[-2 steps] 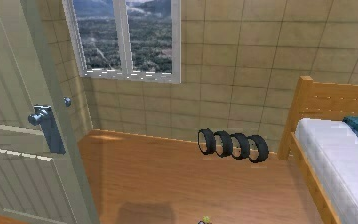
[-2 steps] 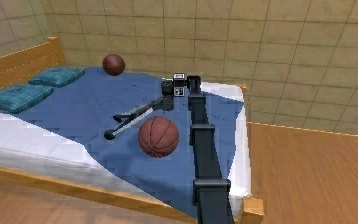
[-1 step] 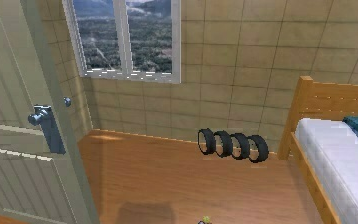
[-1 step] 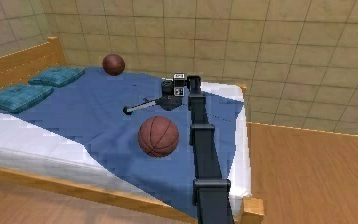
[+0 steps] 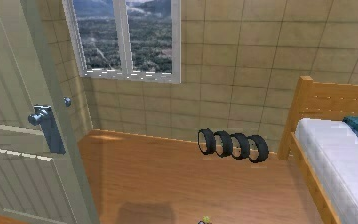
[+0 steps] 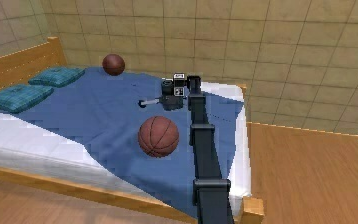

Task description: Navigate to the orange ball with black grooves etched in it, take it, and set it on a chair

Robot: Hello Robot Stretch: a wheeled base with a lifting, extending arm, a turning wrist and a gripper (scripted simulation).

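Note:
An orange ball with black grooves point(image 6: 158, 136) lies on the blue blanket point(image 6: 97, 115) of a bed, near its front edge. A second, darker brown ball point(image 6: 113, 64) rests farther back on the same blanket. The dark arm bar point(image 6: 201, 150) rises from the bottom edge to the two white marker squares point(image 6: 184, 85). Left of them is my gripper point(image 6: 149, 102), above the orange ball in the picture, with the blanket behind it. I cannot tell whether it holds anything.
Two teal pillows point(image 6: 35, 88) lie by the wooden headboard point(image 6: 17, 62). In the forward view, a door with a handle point(image 5: 45, 125) stands at the left. A window point(image 5: 127, 38) is ahead. Several black rings point(image 5: 230, 144) stand by the tiled wall, and a wooden bed frame point(image 5: 309, 120) is at the right.

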